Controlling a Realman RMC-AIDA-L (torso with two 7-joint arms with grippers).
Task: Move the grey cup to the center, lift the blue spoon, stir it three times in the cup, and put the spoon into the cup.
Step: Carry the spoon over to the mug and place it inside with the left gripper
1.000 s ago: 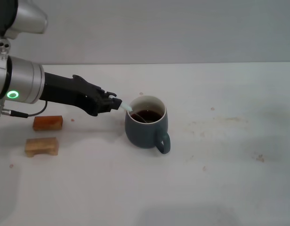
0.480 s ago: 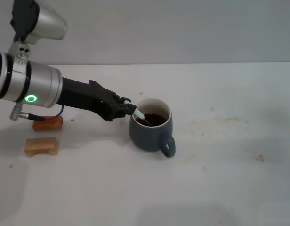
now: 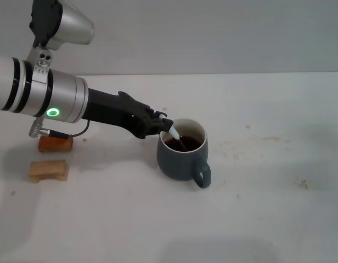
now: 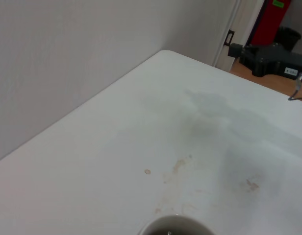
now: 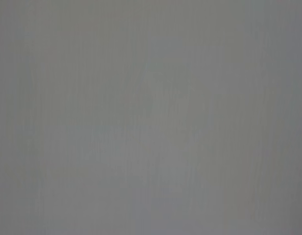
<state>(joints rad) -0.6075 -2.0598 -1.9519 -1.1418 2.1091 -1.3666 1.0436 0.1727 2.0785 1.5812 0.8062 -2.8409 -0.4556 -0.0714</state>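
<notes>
Left tool [image 3: 162, 125] reaching in from the left of the grey cup [image 3: 182, 158], pinching the pale handle of the blue spoon [image 3: 175, 135]. Spoon slanting down from tool into cup, bowl end sunk in dark liquid, long axis pointing away from the arm; next move hanging on that tilt against the near rim. Cup on the worktop [image 3: 268, 192], loop handle away from the tool. Right tool off to the right.

One cup, one spoon, two wooden blocks [image 3: 55, 143] left of the cup.
</notes>
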